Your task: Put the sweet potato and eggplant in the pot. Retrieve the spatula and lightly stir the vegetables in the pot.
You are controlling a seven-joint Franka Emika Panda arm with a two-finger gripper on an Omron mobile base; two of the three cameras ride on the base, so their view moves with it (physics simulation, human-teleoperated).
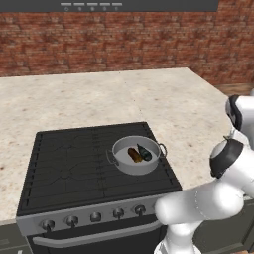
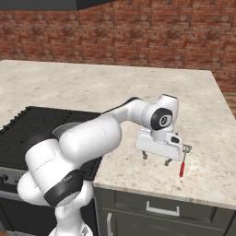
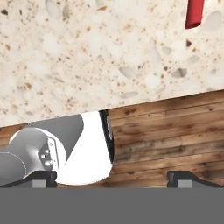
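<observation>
The grey pot (image 1: 133, 169) stands on the stove's right side. Inside it the orange-brown sweet potato (image 1: 134, 155) and the dark eggplant (image 1: 145, 152) lie side by side. The spatula (image 2: 182, 168) rests on the counter near its front edge, red handle toward the edge, metal shaft pointing away. My gripper (image 2: 156, 159) hovers well above the counter, short of the spatula and to its left, open with nothing between its fingers. In the hand view the red handle of the spatula (image 3: 194, 13) shows at the top right, away from the open gripper (image 3: 113, 178).
The black stove (image 1: 74, 163) has knobs along its front. Speckled stone counter (image 2: 184, 106) stretches to the brick back wall. The counter's front edge (image 3: 153, 99) runs well below the hand, with wooden floor (image 3: 175, 135) beyond it.
</observation>
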